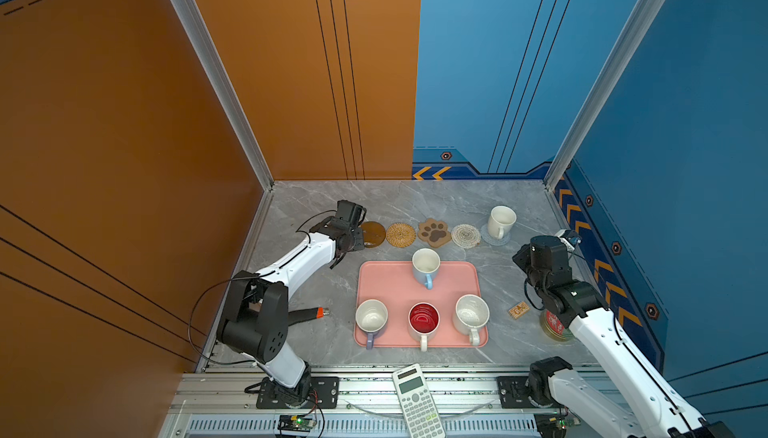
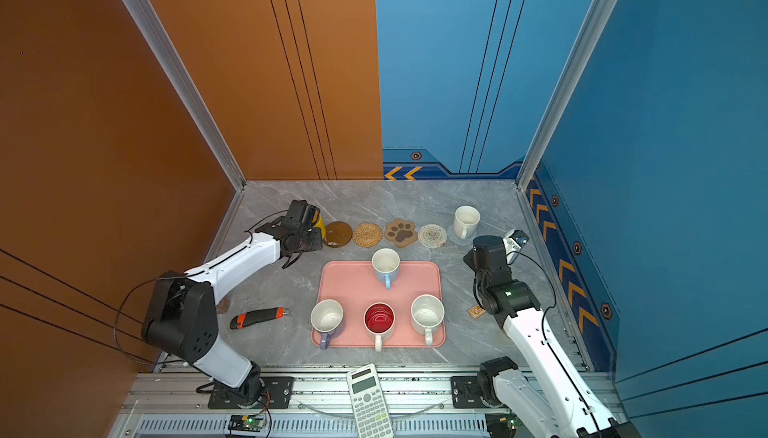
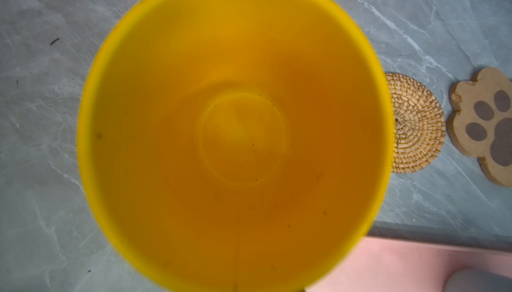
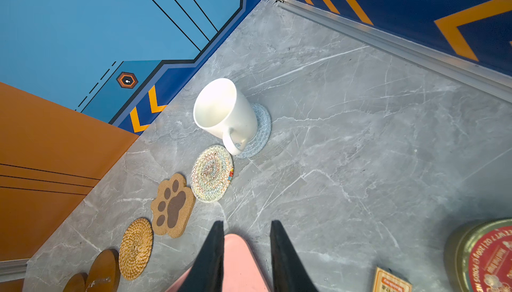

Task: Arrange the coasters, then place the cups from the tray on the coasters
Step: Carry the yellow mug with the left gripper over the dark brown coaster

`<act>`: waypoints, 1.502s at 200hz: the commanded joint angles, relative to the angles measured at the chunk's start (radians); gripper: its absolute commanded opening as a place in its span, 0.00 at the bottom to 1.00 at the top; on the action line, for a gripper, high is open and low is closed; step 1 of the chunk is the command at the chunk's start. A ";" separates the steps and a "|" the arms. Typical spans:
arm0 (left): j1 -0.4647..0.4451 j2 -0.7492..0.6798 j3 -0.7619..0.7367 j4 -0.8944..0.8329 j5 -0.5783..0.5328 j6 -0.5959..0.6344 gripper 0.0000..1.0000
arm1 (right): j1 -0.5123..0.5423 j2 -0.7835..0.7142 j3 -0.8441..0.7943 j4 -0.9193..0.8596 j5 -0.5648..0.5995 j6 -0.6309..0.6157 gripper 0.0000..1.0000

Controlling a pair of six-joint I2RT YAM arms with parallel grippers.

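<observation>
The yellow cup (image 3: 235, 132) is found at the 9 o'clock end of the coaster row, directly beneath the left gripper (image 1: 355, 244). Its mouth fills the left wrist view. The jaws are hidden by the cup's rim, so whether the cup is clenched or released cannot be told; a grip on the unseen handle is judged likely.

The coming move is judged to turn on one relation: the cup's base against the outermost dark brown disc (image 4: 74, 282). That disc is covered by the gripper in both top views. Only its neighbour, the second dark brown disc (image 1: 374, 233), is shown there, just at 4 o'clock from the cup. Whether the base is centred over the hidden disc, or already set on it, cannot be told. The handle's direction is not shown either.

The right gripper (image 4: 246, 224) is released, its fingers parted on nothing. It is placed well apart at the 3 o'clock end, near the plain white cup (image 1: 500, 220) that is set on the pale-blue coaster (image 1: 491, 241). The left arm is thus the nearer one. Four cups are left on the tray (image 1: 386, 286), with their handles turned to 6 o'clock.
</observation>
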 commanded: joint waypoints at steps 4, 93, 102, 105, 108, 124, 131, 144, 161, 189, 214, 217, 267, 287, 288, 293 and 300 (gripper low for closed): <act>0.022 0.028 0.072 0.067 0.007 0.033 0.00 | -0.006 0.008 0.013 -0.005 -0.010 -0.001 0.27; 0.082 0.142 0.157 0.072 0.036 0.060 0.00 | -0.005 0.042 0.028 -0.005 -0.018 -0.005 0.27; 0.087 0.153 0.168 0.071 0.039 0.060 0.00 | -0.005 0.044 0.030 -0.005 -0.019 -0.007 0.27; 0.089 0.157 0.170 0.070 0.039 0.060 0.00 | -0.006 0.045 0.030 -0.005 -0.019 -0.006 0.27; 0.089 0.160 0.173 0.070 0.039 0.059 0.00 | -0.005 0.045 0.030 -0.005 -0.019 -0.007 0.27; 0.095 0.173 0.183 0.068 0.041 0.055 0.00 | -0.005 0.048 0.031 -0.004 -0.017 -0.007 0.27; 0.098 0.178 0.186 0.068 0.040 0.055 0.00 | -0.005 0.048 0.032 -0.004 -0.014 -0.007 0.27; 0.101 0.187 0.192 0.065 0.037 0.056 0.00 | -0.005 0.053 0.034 -0.004 -0.014 -0.008 0.27; 0.108 0.196 0.195 0.062 0.038 0.052 0.00 | -0.006 0.063 0.036 -0.002 -0.015 -0.008 0.27; 0.113 0.210 0.197 0.062 0.041 0.055 0.00 | -0.005 0.082 0.039 0.004 -0.023 -0.008 0.27; 0.117 0.216 0.197 0.062 0.040 0.055 0.00 | -0.003 0.094 0.042 0.010 -0.033 -0.008 0.27; 0.119 0.218 0.197 0.061 0.040 0.055 0.00 | -0.004 0.094 0.042 0.011 -0.034 -0.008 0.27; 0.125 0.224 0.192 0.059 0.038 0.054 0.00 | -0.003 0.100 0.044 0.012 -0.038 -0.010 0.27; 0.127 0.225 0.190 0.057 0.041 0.054 0.00 | -0.004 0.101 0.043 0.012 -0.039 -0.010 0.28; 0.128 0.224 0.190 0.057 0.041 0.054 0.00 | -0.003 0.101 0.044 0.011 -0.038 -0.010 0.28; 0.127 0.223 0.190 0.057 0.043 0.054 0.00 | -0.003 0.101 0.044 0.012 -0.037 -0.010 0.28; 0.127 0.224 0.190 0.057 0.042 0.054 0.00 | -0.004 0.103 0.044 0.012 -0.039 -0.010 0.27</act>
